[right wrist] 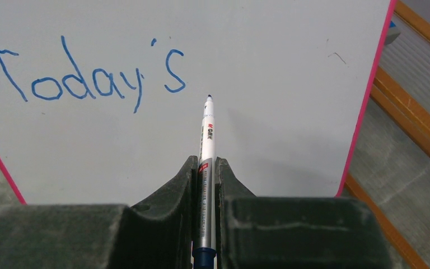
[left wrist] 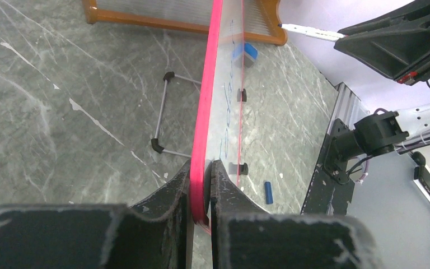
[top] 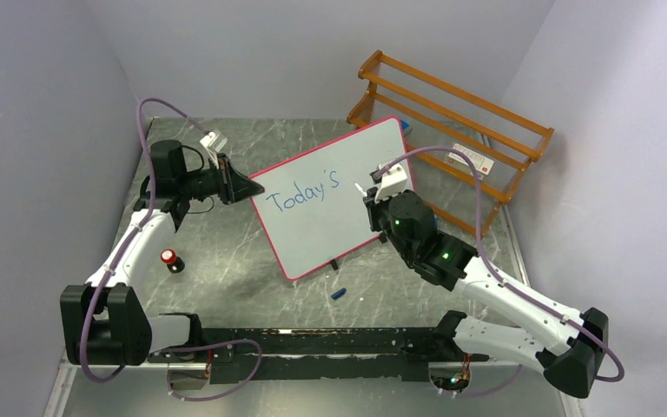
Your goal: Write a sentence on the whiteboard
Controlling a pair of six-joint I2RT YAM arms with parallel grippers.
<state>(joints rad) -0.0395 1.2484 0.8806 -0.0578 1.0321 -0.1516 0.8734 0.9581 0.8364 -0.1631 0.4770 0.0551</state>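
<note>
Whiteboard (top: 352,230) sentence (top: 304,193) reads "Today's"; your left jaws clamp the board, your right jaws grip the marker (right wrist: 207,140).

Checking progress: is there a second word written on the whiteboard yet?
No, the whiteboard shows only "Today's" in blue.

You have a dark grey marble-patterned table (top: 226,261), a pink-rimmed whiteboard (top: 330,234) propped on it at centre, a small blue cap (top: 339,294) just in front (lying on its side), a red-topped black knob (top: 170,260) at left, an orange wooden rack (top: 457,90) far right.
</note>
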